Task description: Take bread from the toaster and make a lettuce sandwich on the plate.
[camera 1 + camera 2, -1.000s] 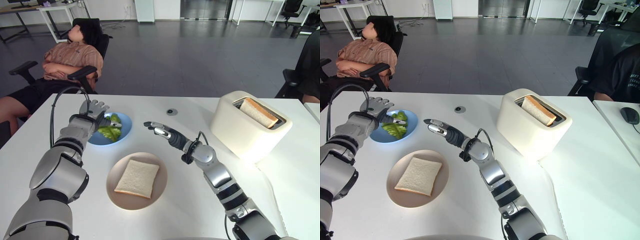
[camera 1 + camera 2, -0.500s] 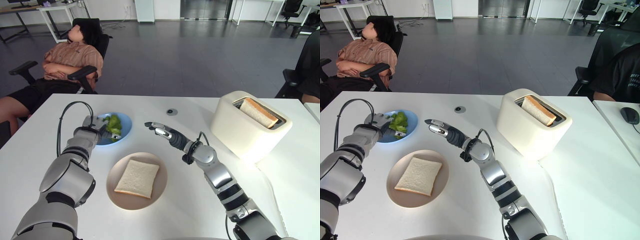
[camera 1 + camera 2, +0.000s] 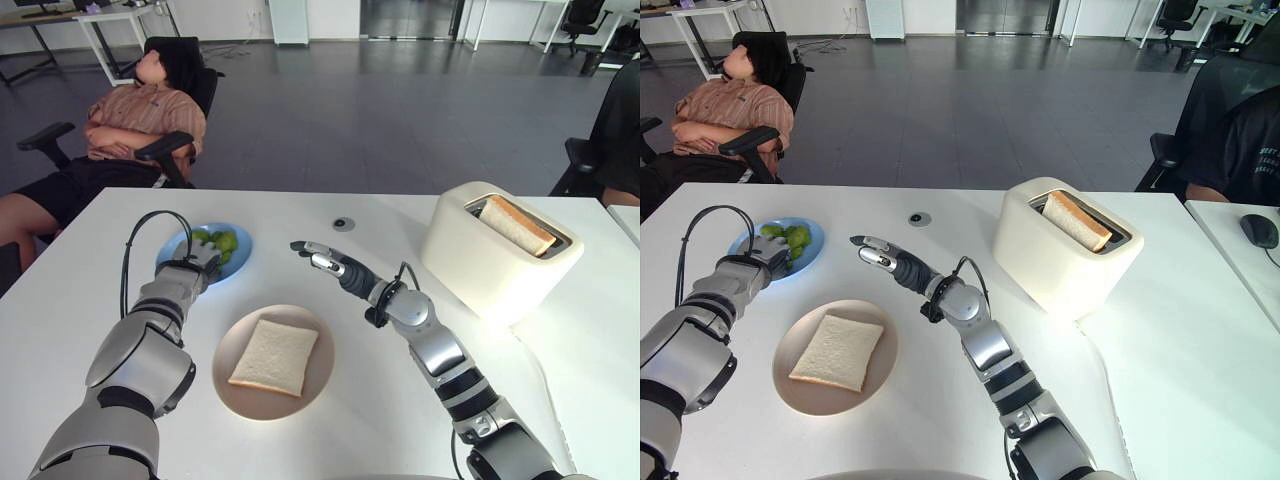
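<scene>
A white toaster (image 3: 498, 258) stands at the right of the white table with one bread slice (image 3: 517, 225) sticking out of its slot. Another bread slice (image 3: 274, 356) lies flat on the tan plate (image 3: 228, 385) near the table's front. Green lettuce (image 3: 216, 240) lies on a blue plate (image 3: 236, 259) at the back left. My left hand (image 3: 193, 268) rests low at that plate's near edge, touching the lettuce; whether it grips the lettuce is hidden. My right hand (image 3: 323, 261) hovers open to the right of the blue plate, palm sideways and empty, well left of the toaster.
A small round grommet (image 3: 344, 224) sits in the tabletop behind my right hand. A black cable (image 3: 134, 242) loops up from my left wrist. A second table with a computer mouse (image 3: 1260, 231) adjoins at the far right.
My left hand, raised over the blue plate a second ago, has dropped to the lettuce and drawn back to the plate's near edge. The lettuce has bunched towards the plate's far side. My right hand has barely moved.
</scene>
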Controlling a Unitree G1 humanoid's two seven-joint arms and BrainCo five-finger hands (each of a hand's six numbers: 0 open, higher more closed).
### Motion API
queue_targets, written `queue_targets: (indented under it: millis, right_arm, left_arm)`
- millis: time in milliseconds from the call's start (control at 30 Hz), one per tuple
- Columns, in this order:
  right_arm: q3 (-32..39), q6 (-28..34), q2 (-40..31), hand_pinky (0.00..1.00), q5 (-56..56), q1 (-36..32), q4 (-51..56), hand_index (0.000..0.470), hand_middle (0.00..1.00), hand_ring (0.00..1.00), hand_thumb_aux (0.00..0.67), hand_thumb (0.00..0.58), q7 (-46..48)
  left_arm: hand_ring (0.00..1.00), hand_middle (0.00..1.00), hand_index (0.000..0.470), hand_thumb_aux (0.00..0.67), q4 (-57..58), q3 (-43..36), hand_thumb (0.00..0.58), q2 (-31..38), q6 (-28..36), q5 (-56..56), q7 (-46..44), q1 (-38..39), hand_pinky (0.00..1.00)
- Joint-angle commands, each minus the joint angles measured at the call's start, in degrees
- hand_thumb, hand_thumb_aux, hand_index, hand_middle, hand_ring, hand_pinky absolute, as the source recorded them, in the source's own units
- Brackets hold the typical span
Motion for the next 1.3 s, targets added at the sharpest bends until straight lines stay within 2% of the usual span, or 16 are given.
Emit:
queue_targets:
  millis: [33,233,400,500,633,867,1000,1300]
  right_arm:
    - [-0.36,-0.26,-0.31,0.00,-0.38,-0.04,0.25,0.000,0.00,0.00,0.000,0.000,-0.04]
    - [-0.36,-0.62,-0.53,0.00,-0.60,-0.28,0.61,0.000,0.00,0.00,0.000,0.000,-0.11]
    - [-0.50,-0.90,-0.81,0.00,-0.67,-0.54,0.97,0.000,0.00,0.00,0.000,0.000,-0.10]
    - [-1.20,-0.97,-1.14,0.00,-0.55,-1.07,1.15,0.000,0.00,0.00,0.000,0.000,-0.36]
    - [-3.08,-0.85,-1.89,0.00,-0.10,-2.44,1.20,0.000,0.00,0.00,0.000,0.000,-0.84]
    - [-4.79,-0.90,-2.59,0.00,-0.15,-3.09,1.35,0.000,0.00,0.00,0.000,0.000,-1.04]
    - [-4.90,-1.03,-2.55,0.00,-0.38,-3.19,1.61,0.000,0.00,0.00,0.000,0.000,-1.31]
    - [-4.72,-1.22,-2.68,0.00,-0.47,-3.28,2.09,0.000,0.00,0.00,0.000,0.000,-1.31]
  left_arm:
    - [0.00,0.00,0.470,0.670,-1.06,0.21,0.580,1.81,-1.22,-0.24,1.16,-1.83,0.00]
    - [0.00,0.00,0.470,0.670,-6.61,-0.22,0.580,5.78,-4.82,0.85,2.77,-5.66,0.00]
    - [0.00,0.00,0.470,0.670,-18.21,1.70,0.580,10.73,-8.34,-0.91,-3.68,-3.55,0.00]
    - [0.00,0.00,0.470,0.670,-31.92,5.06,0.580,15.88,-8.26,-3.02,-10.24,2.01,0.00]
    - [0.00,0.00,0.470,0.670,-55.16,12.70,0.580,22.08,-6.56,-11.62,-23.10,14.09,0.00]
    - [0.00,0.00,0.470,0.670,-85.02,23.96,0.580,27.61,-0.78,-24.09,-42.21,29.09,0.00]
    - [0.00,0.00,0.470,0.670,-93.87,28.27,0.580,27.97,1.98,-27.34,-47.94,33.50,0.00]
    - [0.00,0.00,0.470,0.670,-103.14,32.18,0.580,27.61,4.15,-34.61,-58.14,41.97,0.00]
